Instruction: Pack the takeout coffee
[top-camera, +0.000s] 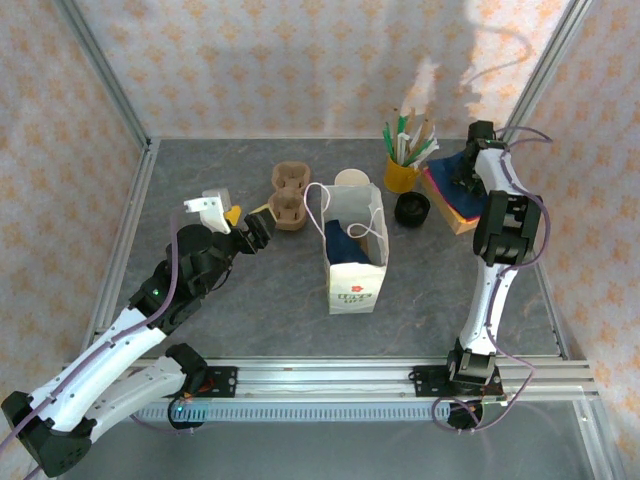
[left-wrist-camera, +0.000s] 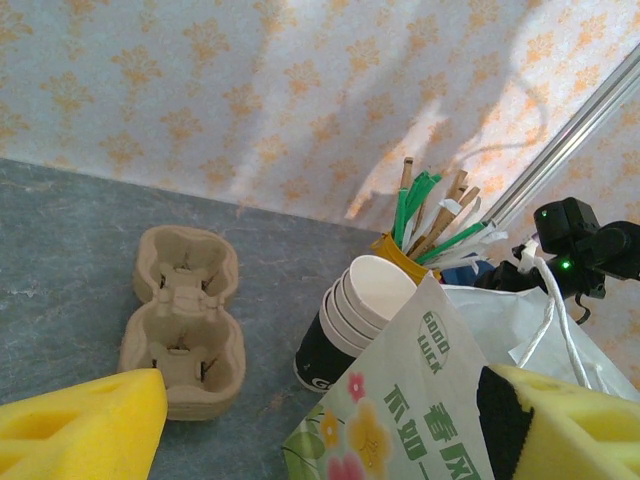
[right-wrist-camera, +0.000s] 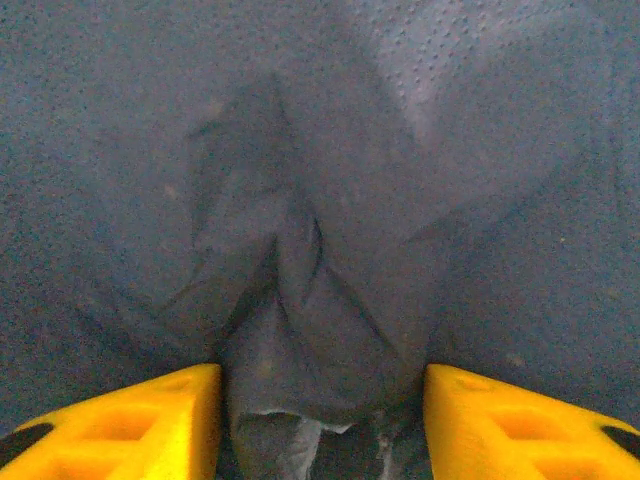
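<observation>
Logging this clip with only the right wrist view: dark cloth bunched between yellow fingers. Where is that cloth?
Observer: It's the napkins, stacked at the far right of the table, beside the yellow cup of straws.
Operator: Where's the coffee?
Observer: The coffee cup, black lid on, stands on the table outside the paper bag.
Operator: And the other arm?
Observer: The left gripper hangs open beside the cardboard cup carrier.
</observation>
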